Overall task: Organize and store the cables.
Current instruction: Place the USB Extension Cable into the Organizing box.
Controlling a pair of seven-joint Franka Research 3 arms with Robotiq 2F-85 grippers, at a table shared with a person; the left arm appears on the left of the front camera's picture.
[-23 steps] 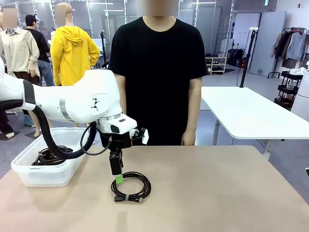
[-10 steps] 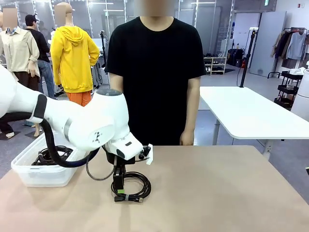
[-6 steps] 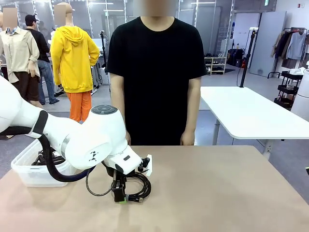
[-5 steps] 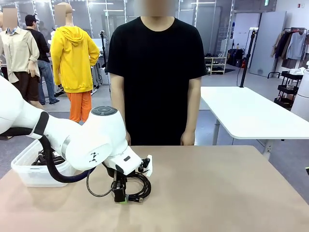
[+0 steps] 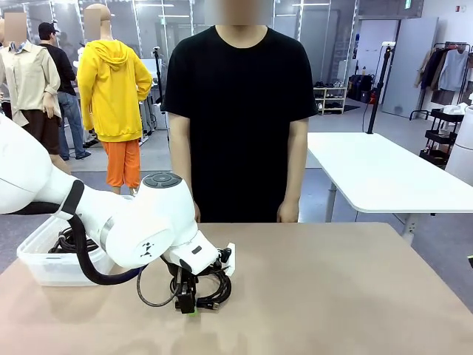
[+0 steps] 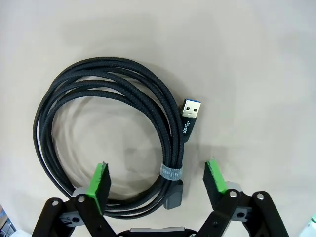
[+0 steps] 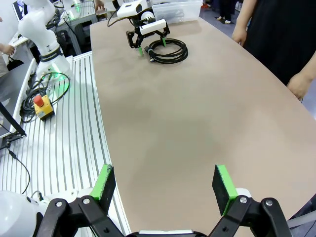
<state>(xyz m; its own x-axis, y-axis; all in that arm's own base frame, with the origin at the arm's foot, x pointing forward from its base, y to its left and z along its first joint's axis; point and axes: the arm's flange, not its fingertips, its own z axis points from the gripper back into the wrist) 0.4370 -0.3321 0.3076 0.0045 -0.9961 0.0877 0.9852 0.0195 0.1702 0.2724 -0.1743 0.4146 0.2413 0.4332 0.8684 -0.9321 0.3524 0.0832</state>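
Observation:
A coiled black cable [image 5: 215, 285] lies on the tan table [image 5: 332, 296], left of the middle. My left gripper [image 5: 186, 302] is down at the coil's near edge. In the left wrist view its green pads [image 6: 98, 183] stand apart on either side of the cable [image 6: 169, 123], where a grey strap [image 6: 171, 173] binds it; neither pad touches it. A blue-tipped USB plug [image 6: 190, 116] sticks out beside the bundle. My right gripper [image 7: 163, 183] is open and holds nothing, hanging over the table edge far from the cable [image 7: 170, 49] and the left gripper [image 7: 143, 47].
A clear plastic bin [image 5: 44, 270] at the table's left edge holds more coiled cables [image 5: 68, 240]. A person in a black shirt stands at the far side, hands [image 5: 288, 211] hanging by the table edge. A second white table [image 5: 384, 174] stands behind on the right.
My left arm has sunk toward the table, bringing its gripper from above the coil down to table height, fingers astride the coil's strapped part. The cable has not moved.

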